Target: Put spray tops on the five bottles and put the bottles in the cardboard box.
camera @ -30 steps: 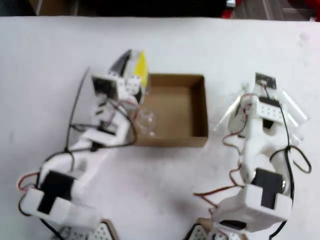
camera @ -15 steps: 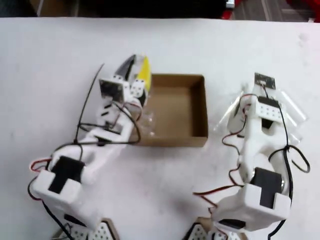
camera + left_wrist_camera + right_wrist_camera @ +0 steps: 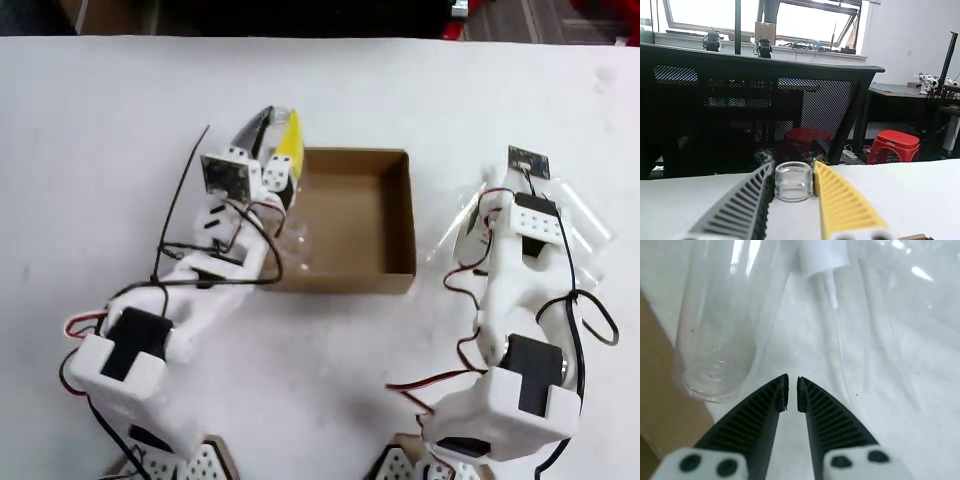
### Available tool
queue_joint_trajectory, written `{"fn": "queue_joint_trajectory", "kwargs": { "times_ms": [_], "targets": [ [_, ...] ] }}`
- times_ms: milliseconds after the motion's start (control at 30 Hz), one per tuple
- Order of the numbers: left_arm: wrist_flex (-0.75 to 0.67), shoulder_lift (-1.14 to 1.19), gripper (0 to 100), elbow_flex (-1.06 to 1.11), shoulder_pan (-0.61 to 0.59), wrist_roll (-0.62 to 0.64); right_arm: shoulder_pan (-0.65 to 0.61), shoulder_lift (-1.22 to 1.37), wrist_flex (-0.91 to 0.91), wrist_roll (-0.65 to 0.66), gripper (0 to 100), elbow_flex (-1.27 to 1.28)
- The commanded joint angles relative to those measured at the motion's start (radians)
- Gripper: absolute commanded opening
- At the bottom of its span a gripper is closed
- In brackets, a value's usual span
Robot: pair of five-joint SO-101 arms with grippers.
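My arms (image 3: 520,290) are white with black motors (image 3: 130,355); red and black cables (image 3: 172,215); left gripper (image 3: 793,170) grey and yellow; right gripper (image 3: 792,390) black.

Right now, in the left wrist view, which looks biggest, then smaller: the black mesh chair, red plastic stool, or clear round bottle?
Largest: black mesh chair.
The red plastic stool and clear round bottle look about alike; the bottle is much nearer the camera, so unranked.

Right arm (image 3: 520,270) covers most of the clear bottles (image 3: 588,222) on the tabletop (image 3: 100,100); count unclear. Left gripper (image 3: 793,172) jaws hold the bottle (image 3: 793,182) between them, its mouth and most of its body show. Right wrist view: nearest bottle (image 3: 722,315) and spray top (image 3: 823,257) cut off at the edge.
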Motion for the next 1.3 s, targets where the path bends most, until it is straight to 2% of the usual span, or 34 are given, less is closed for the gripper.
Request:
{"fn": "queue_joint_trajectory", "kwargs": {
  "times_ms": [0, 400, 467, 567, 633, 900, 1033, 1267],
  "targets": [
    [-0.026, 0.047, 2, -0.095, 0.007, -0.009, -0.018, -0.004, -0.01, -0.012, 1.7, -0.003],
    [-0.032, 0.12, 4, -0.137, 0.007, -0.009, -0.018, -0.004, -0.01, -0.012, 1.7, -0.003],
    [-0.032, 0.12, 12, -0.132, 0.007, -0.003, -0.018, -0.004, -0.01, -0.012, 1.7, -0.003],
    [-0.025, 0.122, 29, -0.124, 0.008, 0.0, -0.018, -0.004, -0.01, -0.012, 1.7, -0.003],
    [-0.025, 0.122, 35, -0.109, 0.015, 0.0, -0.018, -0.004, -0.01, -0.012, 1.7, -0.003],
    [-0.034, 0.119, 23, -0.114, -0.01, 0.0, -0.018, -0.004, -0.01, -0.012, 1.8, -0.003],
    [-0.028, 0.068, 23, -0.095, -0.012, 0.002, -0.018, -0.004, -0.01, -0.012, 1.8, -0.005],
    [-0.026, -0.087, 23, -0.005, -0.045, 0.095, -0.018, -0.004, -0.01, -0.012, 1.8, -0.008]
  ]
}}
